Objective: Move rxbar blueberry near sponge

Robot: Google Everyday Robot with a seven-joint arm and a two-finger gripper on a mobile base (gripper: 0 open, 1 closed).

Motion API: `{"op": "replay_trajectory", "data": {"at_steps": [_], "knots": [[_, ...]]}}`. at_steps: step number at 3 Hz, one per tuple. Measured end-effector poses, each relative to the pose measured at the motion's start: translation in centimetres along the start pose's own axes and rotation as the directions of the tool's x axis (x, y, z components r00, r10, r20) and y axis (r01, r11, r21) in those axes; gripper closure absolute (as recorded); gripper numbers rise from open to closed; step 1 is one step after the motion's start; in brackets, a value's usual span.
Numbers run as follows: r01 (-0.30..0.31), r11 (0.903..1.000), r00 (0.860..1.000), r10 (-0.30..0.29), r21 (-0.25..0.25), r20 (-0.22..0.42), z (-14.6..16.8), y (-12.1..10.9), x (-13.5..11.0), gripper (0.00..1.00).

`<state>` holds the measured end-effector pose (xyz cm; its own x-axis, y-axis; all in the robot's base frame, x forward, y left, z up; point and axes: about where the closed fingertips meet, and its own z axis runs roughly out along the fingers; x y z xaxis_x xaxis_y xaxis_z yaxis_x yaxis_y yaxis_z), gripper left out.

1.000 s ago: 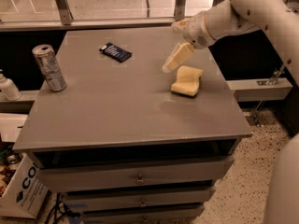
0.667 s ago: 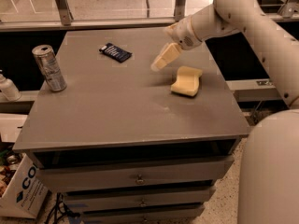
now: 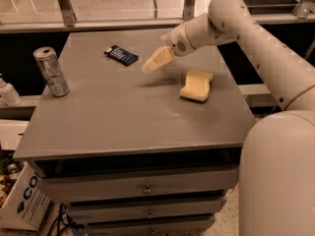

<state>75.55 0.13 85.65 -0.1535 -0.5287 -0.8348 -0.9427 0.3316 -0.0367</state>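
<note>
Over the far middle of the surface (image 3: 123,127), the pincer (image 3: 156,59) hangs between bar (image 3: 121,55) and sponge (image 3: 196,85); it is open. The bar lies flat just left of the pincer. The sponge rests to the right, apart from the bar. A can (image 3: 51,72) stands upright near the left edge.

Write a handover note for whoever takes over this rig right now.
The tool hovers above the table, between the bar and the sponge, touching neither.
The bar lies flat toward the far side, left of the tool, ungrasped.
The sponge lies to the tool's right, well apart from the bar.
Done: nothing yet.
Left: reach the bar, grasp it, and set it down beside the sponge.
</note>
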Motion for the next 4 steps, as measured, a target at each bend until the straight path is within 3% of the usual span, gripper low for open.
{"op": "replay_trajectory", "data": {"at_steps": [1,3,4], "knots": [[-0.010,0.9999,0.999,0.010,-0.003,0.037,1.9,0.9,-0.7,0.00],[0.084,0.9963,0.990,-0.082,-0.017,0.113,5.6,1.9,-2.2,0.00],[0.104,0.9945,0.987,-0.100,-0.018,0.129,6.5,2.1,-2.9,0.00]]}}
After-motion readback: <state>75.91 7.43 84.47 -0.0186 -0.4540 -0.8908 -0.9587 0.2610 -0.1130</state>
